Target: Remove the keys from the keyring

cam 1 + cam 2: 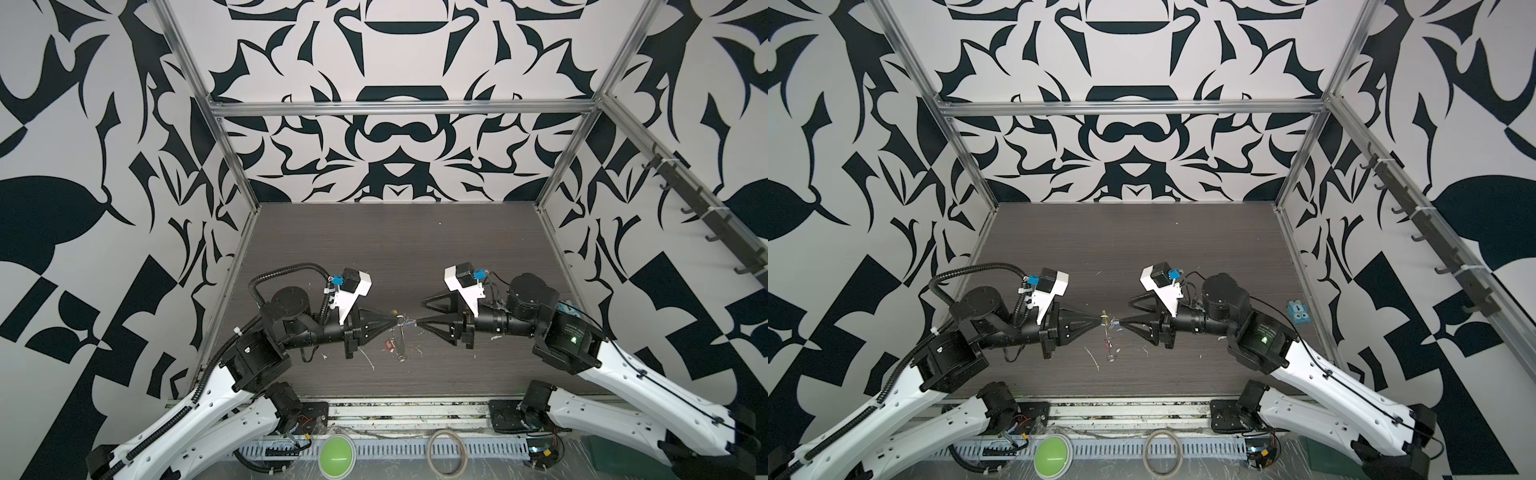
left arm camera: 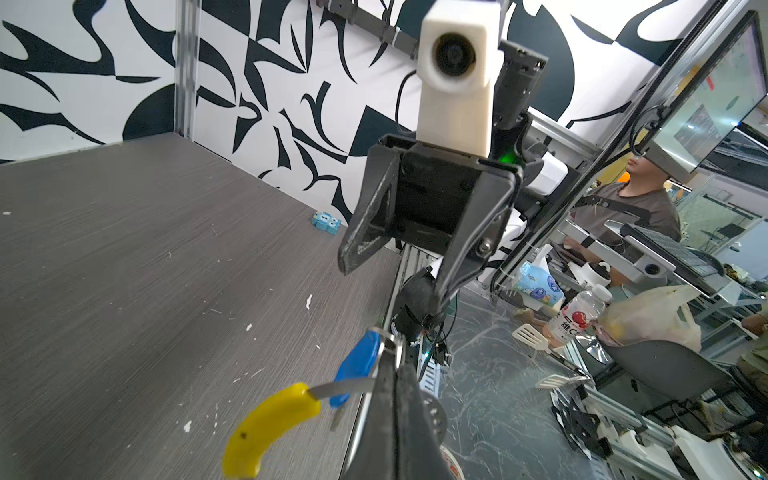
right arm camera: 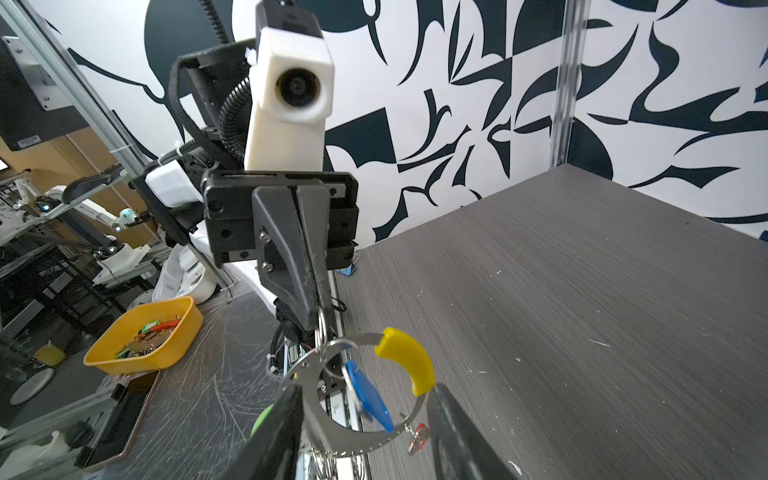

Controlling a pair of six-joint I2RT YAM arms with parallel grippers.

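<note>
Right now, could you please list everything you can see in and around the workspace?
keyring: one, silver with yellow sleeve, held up mid-table
blue tag: one, blue, hanging at keyring
red tag: one, red, low beside keyring
toy block: one, blue, table's right edge
button: one, green, front rail
hoop: one, beige, front rail
tray: one, yellow, outside the cell
hook rack: one, dark, right wall
table: one, grey woodgrain
left gripper: one, black, shut on keyring
right gripper: one, black, open, fingers astride keyring
</note>
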